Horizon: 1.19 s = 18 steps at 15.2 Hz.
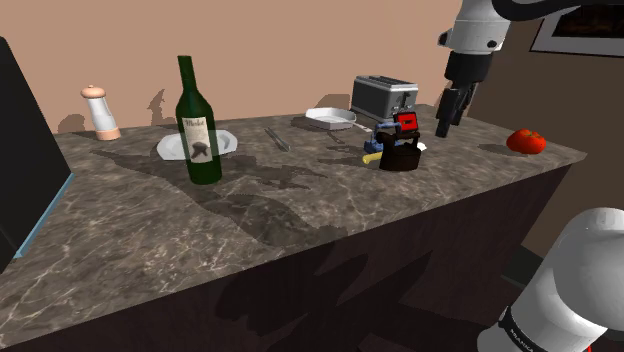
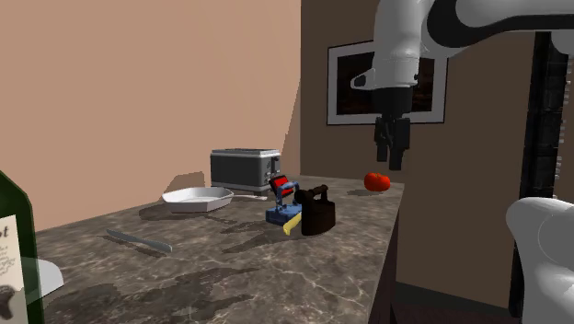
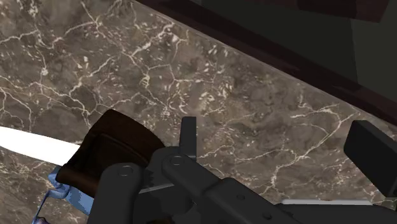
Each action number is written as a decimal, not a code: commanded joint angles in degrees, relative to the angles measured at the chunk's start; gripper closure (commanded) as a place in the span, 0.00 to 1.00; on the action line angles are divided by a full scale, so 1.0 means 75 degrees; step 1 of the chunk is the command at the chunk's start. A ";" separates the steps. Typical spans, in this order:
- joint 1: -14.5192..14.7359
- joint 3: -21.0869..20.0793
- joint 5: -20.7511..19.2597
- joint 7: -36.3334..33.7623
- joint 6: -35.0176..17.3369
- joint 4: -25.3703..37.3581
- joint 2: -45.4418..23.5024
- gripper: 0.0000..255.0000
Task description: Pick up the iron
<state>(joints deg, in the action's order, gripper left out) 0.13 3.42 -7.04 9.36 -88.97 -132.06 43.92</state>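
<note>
The black two-finger tool [image 1: 446,125] hangs with its fingers apart above the brown marbled counter [image 1: 300,215], up and just off to one side of the squat black iron [image 1: 402,152].

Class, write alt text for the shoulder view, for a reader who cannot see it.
A black gripper hangs over a marble counter, up and to the view's right of a dark iron. A green wine bottle, toaster and tomato also stand there.
</note>
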 commanded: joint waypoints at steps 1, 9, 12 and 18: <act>0.0000 0.0000 0.0000 0.0000 0.0000 0.0000 0.0000 0.00; 0.0267 0.1133 -0.0549 0.2322 -0.0722 0.1263 -0.2171 0.00; 0.0367 0.1473 -0.0577 0.3191 -0.0921 0.1910 -0.3082 0.00; 0.0472 0.1972 -0.0354 0.4928 -0.1140 0.3483 -0.5025 0.00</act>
<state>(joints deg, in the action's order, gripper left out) 3.58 17.64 -10.13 43.87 -97.46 -108.41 8.97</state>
